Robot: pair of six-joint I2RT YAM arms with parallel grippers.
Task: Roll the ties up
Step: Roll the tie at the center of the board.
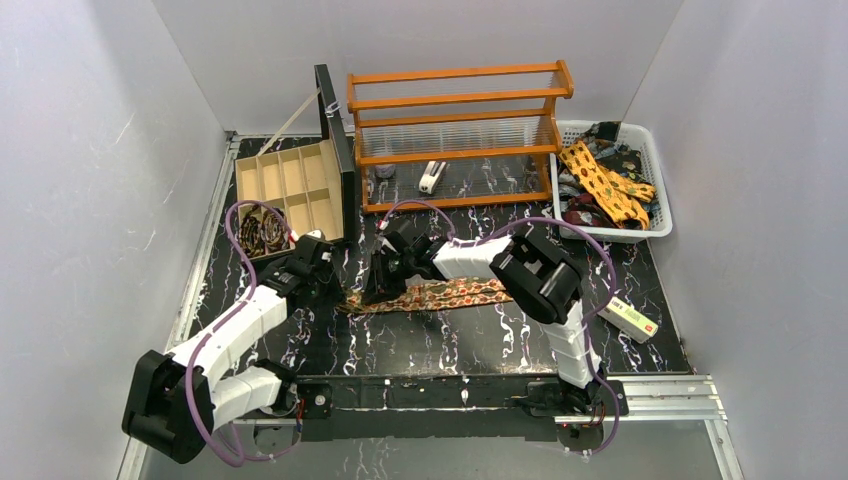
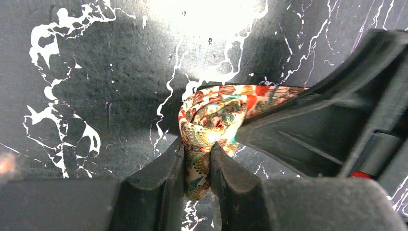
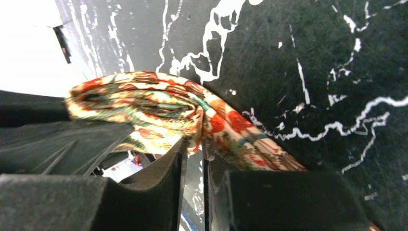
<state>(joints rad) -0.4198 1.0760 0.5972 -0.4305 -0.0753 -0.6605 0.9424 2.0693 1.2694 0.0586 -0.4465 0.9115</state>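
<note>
Left gripper [image 2: 197, 156] and right gripper [image 3: 195, 147] both clamped on the tie [image 2: 214, 113].
I see the folded end bulging just past the left fingertips, fabric squeezed between them; right fingers nip the same fold right alongside, and the flat strip runs back under the right wrist.

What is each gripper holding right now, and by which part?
Both hold the same tie. The left gripper pinches the started coil at its rolled end; the right gripper pinches the folded fabric right beside it.
</note>
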